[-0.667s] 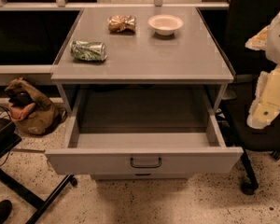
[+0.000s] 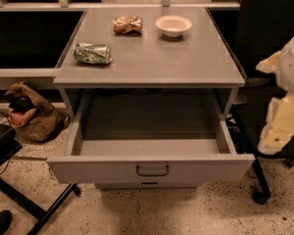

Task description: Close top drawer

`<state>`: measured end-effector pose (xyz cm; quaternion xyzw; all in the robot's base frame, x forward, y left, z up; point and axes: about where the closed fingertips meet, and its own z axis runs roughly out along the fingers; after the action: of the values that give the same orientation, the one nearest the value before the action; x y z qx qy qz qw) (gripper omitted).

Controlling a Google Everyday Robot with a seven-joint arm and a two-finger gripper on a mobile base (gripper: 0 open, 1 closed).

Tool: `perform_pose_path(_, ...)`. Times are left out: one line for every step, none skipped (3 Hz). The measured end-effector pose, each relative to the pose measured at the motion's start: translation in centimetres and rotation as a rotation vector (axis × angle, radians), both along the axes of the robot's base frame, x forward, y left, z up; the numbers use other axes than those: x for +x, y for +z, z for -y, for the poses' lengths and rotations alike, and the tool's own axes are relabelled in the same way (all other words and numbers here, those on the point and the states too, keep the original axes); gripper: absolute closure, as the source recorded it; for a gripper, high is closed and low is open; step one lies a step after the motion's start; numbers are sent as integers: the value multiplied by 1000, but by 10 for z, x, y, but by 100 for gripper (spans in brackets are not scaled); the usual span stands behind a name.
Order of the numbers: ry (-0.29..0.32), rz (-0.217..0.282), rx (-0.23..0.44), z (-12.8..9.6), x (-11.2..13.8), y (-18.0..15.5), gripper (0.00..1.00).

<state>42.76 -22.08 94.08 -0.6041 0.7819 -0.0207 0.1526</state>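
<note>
The top drawer (image 2: 108, 169) is pulled far out of the grey cabinet, and its light-grey front panel faces me. Its small dark bar handle (image 2: 152, 170) sits at the centre of the panel. The drawer's inside (image 2: 147, 126) is empty. My gripper (image 2: 283, 124) shows as cream and white parts at the right edge. It hangs beside the drawer's right side, apart from the drawer, level with the opening.
On the cabinet top (image 2: 186, 62) lie a crushed green can (image 2: 92, 53), a gold crumpled wrapper (image 2: 127, 24) and a white bowl (image 2: 173, 25). A lower drawer front (image 2: 149, 184) peeks below. A brown bag (image 2: 32, 119) lies on the floor at the left, by black chair legs (image 2: 24, 199). A dark chair base (image 2: 259, 192) stands at the right.
My arm at the right edge has dropped a little lower in the view. The drawer stands as far out as before.
</note>
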Motion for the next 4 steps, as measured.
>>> perform_pose_path(-11,-58,8,10,-14,-44,0)
perform_pose_path(-34,-158,23,21,-36,-91,0)
perform_pose_path(-34,-159,23,21,-36,-91,0)
perform_pose_path(-44,-225,44,27,-45,-136,0)
